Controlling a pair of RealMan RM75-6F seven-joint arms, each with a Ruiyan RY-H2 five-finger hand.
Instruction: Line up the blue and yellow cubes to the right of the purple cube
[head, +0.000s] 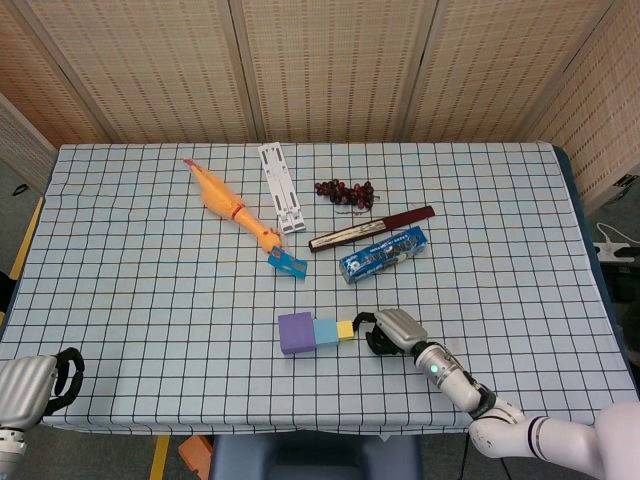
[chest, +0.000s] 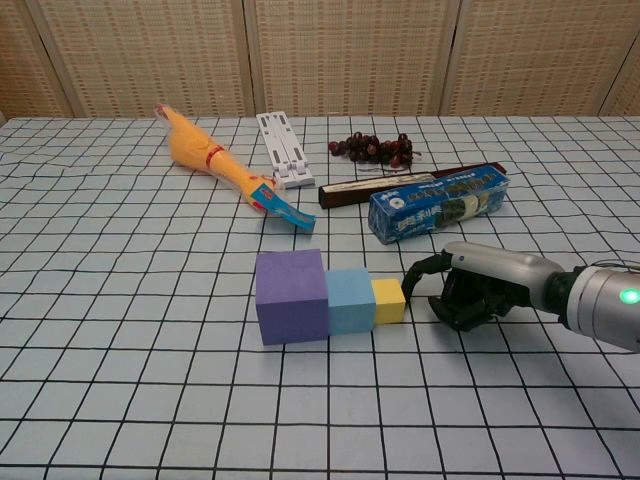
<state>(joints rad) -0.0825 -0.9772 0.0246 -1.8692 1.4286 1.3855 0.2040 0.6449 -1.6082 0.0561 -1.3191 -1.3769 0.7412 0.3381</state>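
Note:
A large purple cube (chest: 291, 297) (head: 296, 333), a light blue cube (chest: 350, 299) (head: 326, 331) and a small yellow cube (chest: 388, 301) (head: 345, 329) sit touching in a row, purple leftmost. My right hand (chest: 470, 290) (head: 391, 331) lies on the table just right of the yellow cube, fingers curled in, a fingertip (chest: 411, 273) at the cube's right face. It holds nothing. My left hand (head: 35, 385) is held above the table's near left corner with curled fingers, seen only in the head view.
Behind the cubes lie a blue packet (chest: 438, 202), a dark red case (chest: 400, 186), grapes (chest: 372, 148), a white stand (chest: 280, 148) and a rubber chicken (chest: 215, 164). The checked cloth (chest: 120, 330) covers the table.

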